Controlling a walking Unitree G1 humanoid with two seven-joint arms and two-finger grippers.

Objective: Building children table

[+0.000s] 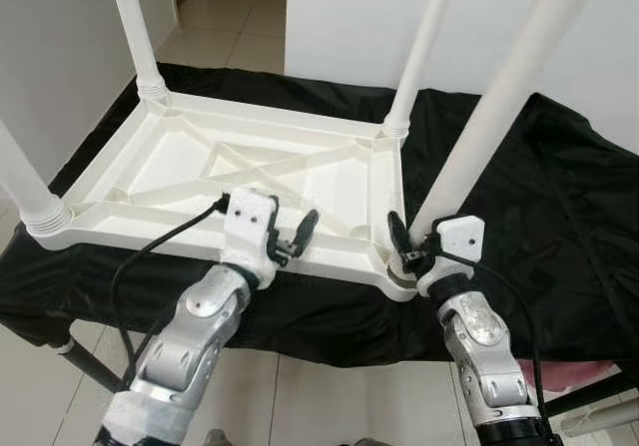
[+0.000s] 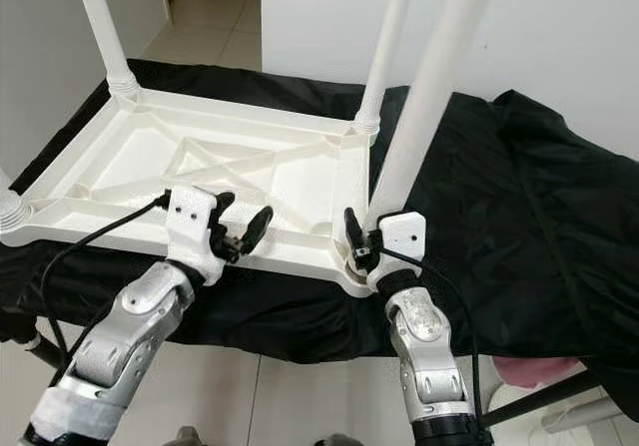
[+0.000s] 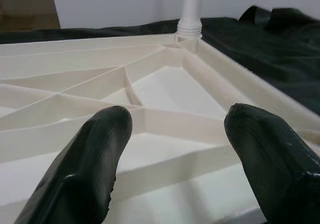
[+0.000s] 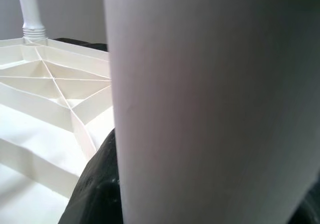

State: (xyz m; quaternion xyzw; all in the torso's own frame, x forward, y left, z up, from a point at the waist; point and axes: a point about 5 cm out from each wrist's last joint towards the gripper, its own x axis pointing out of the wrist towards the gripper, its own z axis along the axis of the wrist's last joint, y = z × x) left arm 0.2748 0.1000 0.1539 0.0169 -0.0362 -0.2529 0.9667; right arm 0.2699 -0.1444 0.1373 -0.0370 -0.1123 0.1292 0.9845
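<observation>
Right gripper (image 1: 411,247) fingers clamp table leg (image 1: 489,117) | left gripper (image 1: 290,234) open over tabletop (image 1: 300,182)

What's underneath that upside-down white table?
A black cloth lies under the tabletop, draped over a stand with dark legs. The cloth hides the stand's top surface.

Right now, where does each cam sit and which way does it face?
Left eye view: head, looking forward and down at the upturned white plastic tabletop on black cloth; both silver arms show.
Right eye view: same head, same scene, shifted sideways.
Left wrist view: along the open left gripper, over the tabletop's ribbed underside toward a far leg.
Right wrist view: up against the near white leg that the right gripper clamps.
Shared: both wrist views catch the ribbed underside.
</observation>
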